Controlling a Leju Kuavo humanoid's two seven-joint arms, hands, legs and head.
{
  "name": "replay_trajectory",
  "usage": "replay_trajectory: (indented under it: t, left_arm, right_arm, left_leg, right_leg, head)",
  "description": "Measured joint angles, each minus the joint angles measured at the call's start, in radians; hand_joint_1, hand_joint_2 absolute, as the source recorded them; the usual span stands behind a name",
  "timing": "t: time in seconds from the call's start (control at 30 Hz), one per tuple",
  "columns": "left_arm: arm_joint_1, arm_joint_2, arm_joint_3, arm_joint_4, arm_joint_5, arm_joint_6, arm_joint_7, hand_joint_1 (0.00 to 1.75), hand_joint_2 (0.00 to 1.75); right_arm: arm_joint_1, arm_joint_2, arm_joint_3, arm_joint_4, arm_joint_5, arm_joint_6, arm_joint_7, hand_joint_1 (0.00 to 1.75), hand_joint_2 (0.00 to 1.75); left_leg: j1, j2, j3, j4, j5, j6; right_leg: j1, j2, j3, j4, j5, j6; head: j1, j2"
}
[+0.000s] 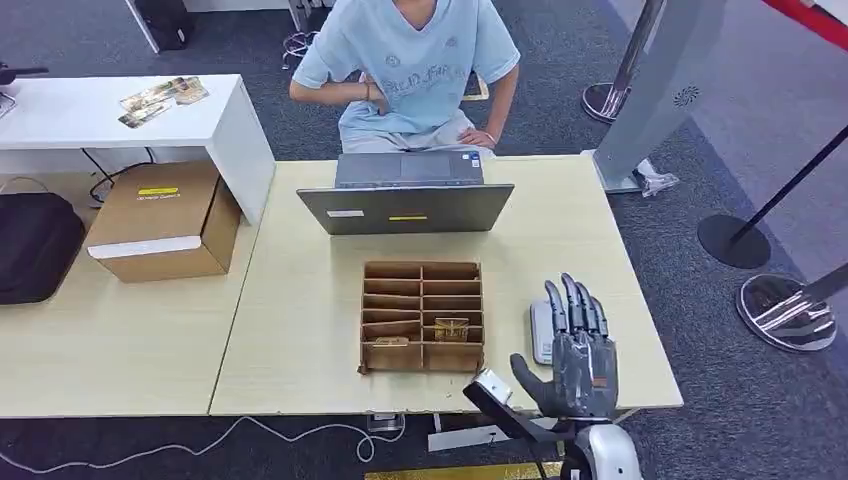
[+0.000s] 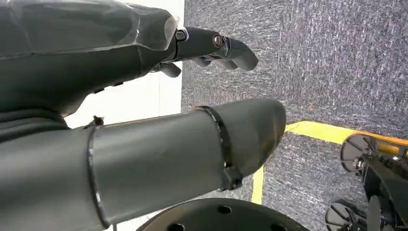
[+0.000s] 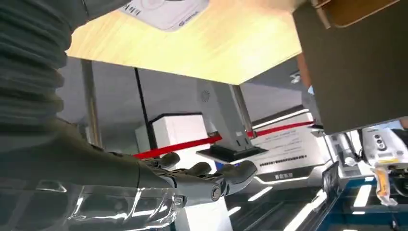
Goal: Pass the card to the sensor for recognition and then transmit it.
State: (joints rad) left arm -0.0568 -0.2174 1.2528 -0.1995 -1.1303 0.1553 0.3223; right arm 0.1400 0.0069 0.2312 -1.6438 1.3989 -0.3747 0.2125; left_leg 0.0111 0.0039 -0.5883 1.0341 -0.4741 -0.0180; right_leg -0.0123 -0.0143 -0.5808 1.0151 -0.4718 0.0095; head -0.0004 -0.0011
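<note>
A brown cardboard organizer (image 1: 422,270) with several slots stands in the middle of the wooden table. A card (image 1: 451,328) lies in a front right slot and another card (image 1: 390,342) in a front left slot. The white sensor (image 1: 540,338) lies just right of the organizer, partly covered by my right hand (image 1: 582,350). That hand hovers over it with fingers stretched forward and holds nothing. In the right wrist view its fingers (image 3: 202,175) are close together, away from the sensor (image 3: 163,9). My left hand (image 2: 120,62) hangs over the carpet, fingers apart and holding nothing.
A grey laptop (image 1: 405,208) stands behind the organizer, and a person (image 1: 410,70) sits at it. A cardboard box (image 1: 165,220) and a black bag (image 1: 35,245) lie on the left table. Stanchion bases (image 1: 733,240) stand on the floor at right.
</note>
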Motion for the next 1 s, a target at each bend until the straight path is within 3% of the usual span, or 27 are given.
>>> replay_trajectory:
  t: [0.03,0.07,0.1,0.13,0.17,0.2,0.23,0.43,0.73,1.0]
  left_arm:
    - [0.000,0.000,0.002,0.000,0.002,0.001,0.000,0.00,0.00]
    - [0.000,0.000,0.005,0.000,0.005,0.003,0.000,0.00,0.00]
    - [-0.001,-0.001,0.008,0.000,0.008,0.005,0.000,0.00,0.00]
    - [-0.001,-0.001,0.008,0.000,0.010,0.006,0.000,0.00,0.00]
    - [-0.001,-0.002,0.010,0.000,0.011,0.007,0.000,0.00,0.00]
    - [-0.001,-0.002,0.012,0.000,0.014,0.007,0.000,0.00,0.00]
    - [-0.001,-0.003,0.014,0.000,0.018,0.008,0.000,0.00,0.00]
    - [-0.003,-0.008,0.031,0.000,0.031,0.012,0.000,0.00,0.00]
    - [-0.004,-0.010,0.049,0.000,0.044,0.020,0.000,0.00,0.00]
    - [-0.005,-0.011,0.059,0.000,0.056,0.025,0.000,0.00,0.00]
  right_arm:
    - [-0.004,0.002,0.004,0.003,-0.008,0.007,-0.005,0.66,1.75]
    - [-0.007,0.002,0.010,0.005,-0.014,0.011,-0.007,0.80,1.75]
    - [-0.012,0.002,0.016,0.008,-0.015,0.017,-0.010,1.10,1.75]
    - [-0.016,0.004,0.020,0.011,-0.018,0.021,-0.012,1.17,1.75]
    - [-0.020,0.005,0.023,0.013,-0.021,0.024,-0.013,1.13,1.75]
    - [-0.024,0.005,0.027,0.016,-0.025,0.026,-0.013,0.99,1.75]
    - [-0.027,0.005,0.031,0.019,-0.026,0.027,-0.014,0.38,1.75]
    - [-0.050,0.007,0.042,0.034,-0.033,0.041,-0.015,0.16,1.75]
    - [-0.072,0.010,0.051,0.049,-0.036,0.043,-0.016,0.17,1.75]
    - [-0.104,0.010,0.064,0.081,-0.058,0.045,-0.018,0.47,1.75]
  left_leg:
    - [0.000,0.000,0.000,0.000,0.000,0.000]
    - [0.000,0.000,0.000,0.000,0.000,0.000]
    - [0.000,0.000,0.000,0.000,0.000,0.000]
    - [0.000,0.000,0.000,0.000,0.000,0.000]
    - [0.000,0.000,0.000,0.000,0.000,0.000]
    - [0.000,0.000,0.000,0.000,0.000,0.000]
    - [0.000,0.000,0.000,0.000,0.000,0.000]
    - [0.000,0.000,0.000,0.000,0.000,0.000]
    - [0.000,0.000,0.000,0.000,0.000,0.000]
    - [0.000,0.000,0.000,0.000,0.000,0.000]
  right_leg:
    - [0.000,0.000,0.000,0.000,0.000,0.000]
    - [0.000,0.000,0.000,0.000,0.000,0.000]
    - [0.000,0.000,0.000,0.000,0.000,0.000]
    - [0.000,0.000,0.000,0.000,0.000,0.000]
    - [0.000,0.000,0.000,0.000,0.000,0.000]
    - [0.000,0.000,0.000,0.000,0.000,0.000]
    - [0.000,0.000,0.000,0.000,0.000,0.000]
    - [0.000,0.000,0.000,0.000,0.000,0.000]
    - [0.000,0.000,0.000,0.000,0.000,0.000]
    - [0.000,0.000,0.000,0.000,0.000,0.000]
  head:
    - [0.000,0.000]
    - [0.000,0.000]
    - [0.000,0.000]
    - [0.000,0.000]
    - [0.000,0.000]
    - [0.000,0.000]
    - [0.000,0.000]
    - [0.000,0.000]
    - [0.000,0.000]
    - [0.000,0.000]
